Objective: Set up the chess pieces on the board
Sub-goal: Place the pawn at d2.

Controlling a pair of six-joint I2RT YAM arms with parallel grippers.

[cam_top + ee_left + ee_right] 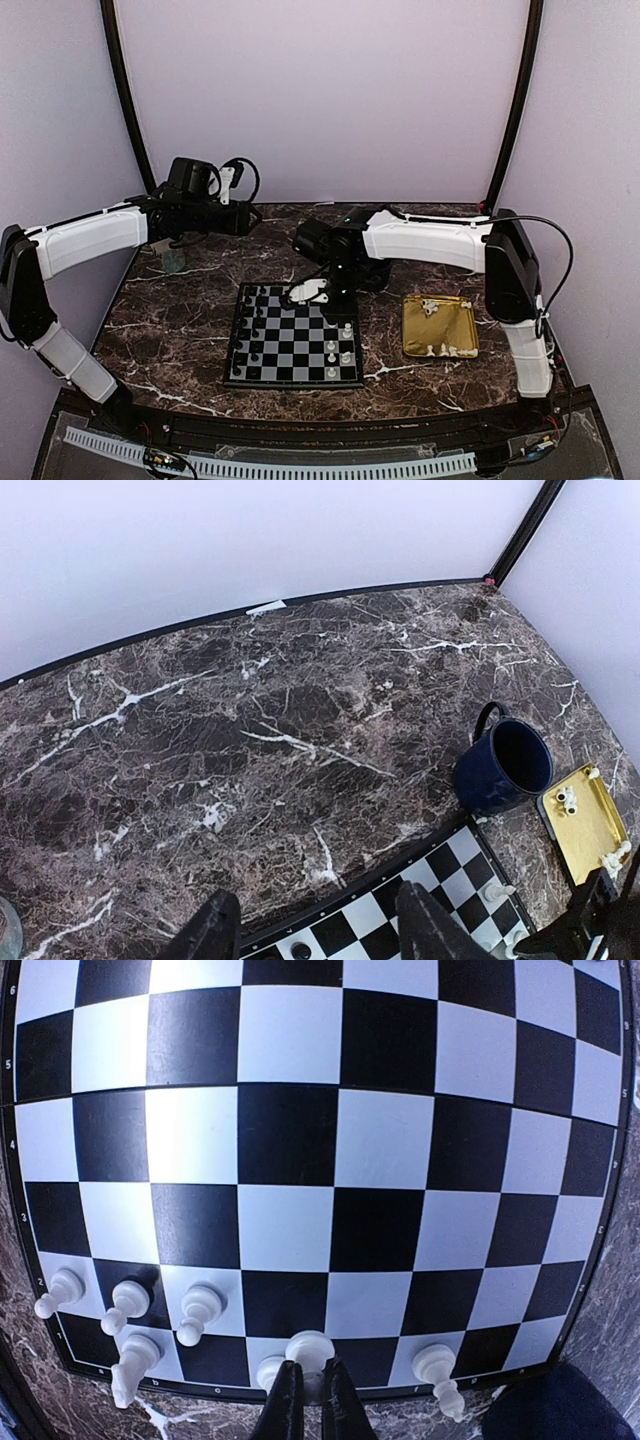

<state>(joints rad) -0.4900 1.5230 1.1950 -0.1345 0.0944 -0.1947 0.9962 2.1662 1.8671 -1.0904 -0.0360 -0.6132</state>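
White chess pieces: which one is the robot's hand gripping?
The white piece over the second row from the board's edge, pinched by the right hand; the others stand free.

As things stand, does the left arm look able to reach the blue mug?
Probably yes: the left end effector is open, and nothing stands between it and the blue mug.

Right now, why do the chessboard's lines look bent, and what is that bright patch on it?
Right wrist view: the wide lens bows the flat black-and-white checkered chessboard, and glare washes out its upper-left squares. Top view: the same board looks straight-edged.
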